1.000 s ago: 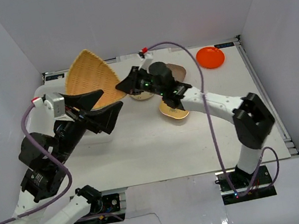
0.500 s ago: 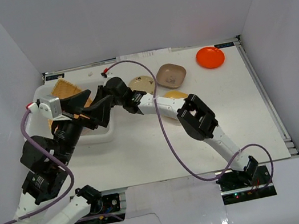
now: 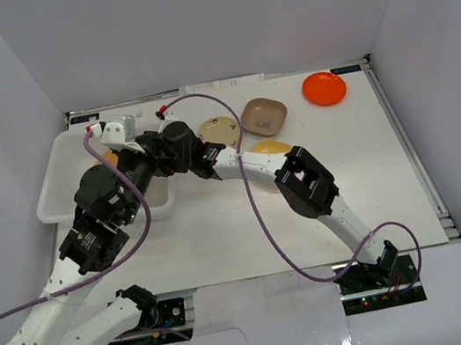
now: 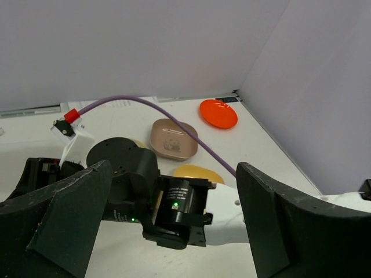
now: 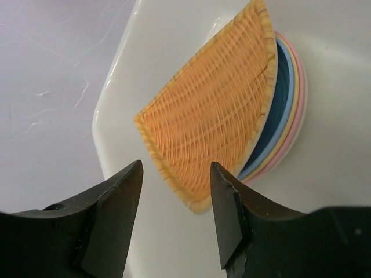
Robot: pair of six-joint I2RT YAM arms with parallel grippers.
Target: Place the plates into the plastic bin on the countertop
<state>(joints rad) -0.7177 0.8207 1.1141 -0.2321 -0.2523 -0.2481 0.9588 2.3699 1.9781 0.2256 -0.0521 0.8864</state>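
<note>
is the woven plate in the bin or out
In: the woven plate lies on the stacked plates inside the bin, with the right gripper open over it.

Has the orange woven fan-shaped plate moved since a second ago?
Yes. In the top view the woven plate went left, away from the round orange-red plate, and now lies in the translucent white plastic bin on stacked round plates.

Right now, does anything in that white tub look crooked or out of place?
Yes. The orange woven fan-shaped plate lies off-centre on the stack of round pink, yellow and blue plates in the translucent white plastic bin, overhanging one side instead of nesting. Nothing looks broken.
</note>
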